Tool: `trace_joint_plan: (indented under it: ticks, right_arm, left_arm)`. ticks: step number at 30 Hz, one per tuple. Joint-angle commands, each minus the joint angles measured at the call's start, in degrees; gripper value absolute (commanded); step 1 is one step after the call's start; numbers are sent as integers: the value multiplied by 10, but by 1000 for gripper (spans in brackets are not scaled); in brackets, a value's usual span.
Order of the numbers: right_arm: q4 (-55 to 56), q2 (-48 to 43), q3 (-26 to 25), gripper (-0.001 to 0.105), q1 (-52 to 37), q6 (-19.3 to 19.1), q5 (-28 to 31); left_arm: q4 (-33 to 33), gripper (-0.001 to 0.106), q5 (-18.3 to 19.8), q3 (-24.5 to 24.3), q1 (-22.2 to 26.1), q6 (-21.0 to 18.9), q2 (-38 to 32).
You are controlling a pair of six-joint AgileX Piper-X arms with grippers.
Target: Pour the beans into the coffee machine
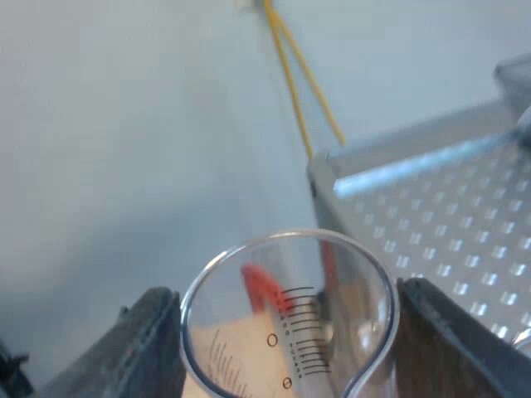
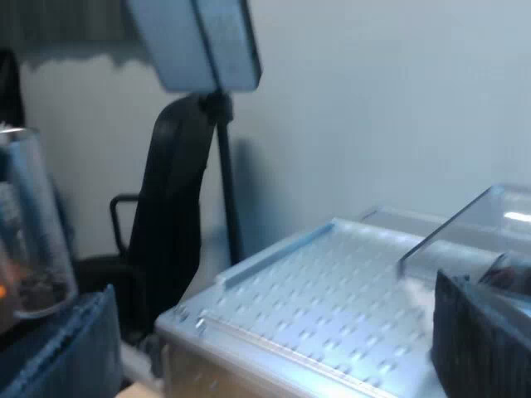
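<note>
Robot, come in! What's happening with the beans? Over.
Left pincer shut on measuring glass beside espresso machine. Right pincer open near hopper. Beans in glass, not yet poured. No blocker seen.

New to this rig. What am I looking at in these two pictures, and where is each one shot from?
Both pictures come from cameras on the wrists of two robot arms, so each one looks out past that arm's own two black fingers.

In the left wrist view, the left gripper is closed on a clear measuring glass, seen from above its rim. Beside it is the dimpled metal top of the espresso machine.

In the right wrist view, the right gripper is open and holds nothing. It faces the same machine top, with the clear bean hopper by one finger. The glass also appears near the other finger, off the machine's edge, with dark bits at its bottom that are likely the beans. An office chair stands behind.
</note>
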Motion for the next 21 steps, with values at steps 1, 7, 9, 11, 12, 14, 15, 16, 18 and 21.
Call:
trace_joint_plan:
  ticks: [1,7,9,11,12,14,15,16,18,21]
  right_arm:
    - [0,-17,-5,78,-24,-8,5]
    - [0,-35,-5,78,-74,-7,5]
    - [0,-36,-5,78,-88,-5,5]
    - [0,-36,-5,78,-101,-5,5]
    - [0,-36,-5,78,-111,-5,5]
    - [0,-36,-5,78,-121,-5,3]
    - [0,-36,-5,78,-126,-5,4]
    - [0,-36,-5,78,-129,-5,4]
    - [0,-36,-5,78,-132,-5,4]
    - [0,-36,-5,78,-132,-5,4]
  left_arm:
    - [3,2,1,-24,-21,-1,19]
    - [18,2,3,-89,-72,-1,74]
    - [18,2,3,-114,-86,0,96]
    - [18,2,3,-142,-101,0,124]
    - [18,2,3,-162,-112,5,143]
    - [18,2,3,-188,-128,17,173]
    - [19,2,2,-202,-138,22,187]
    - [21,2,-5,-226,-151,30,214]
    - [21,2,-15,-260,-166,34,248]
    - [23,2,-14,-302,-181,40,295]
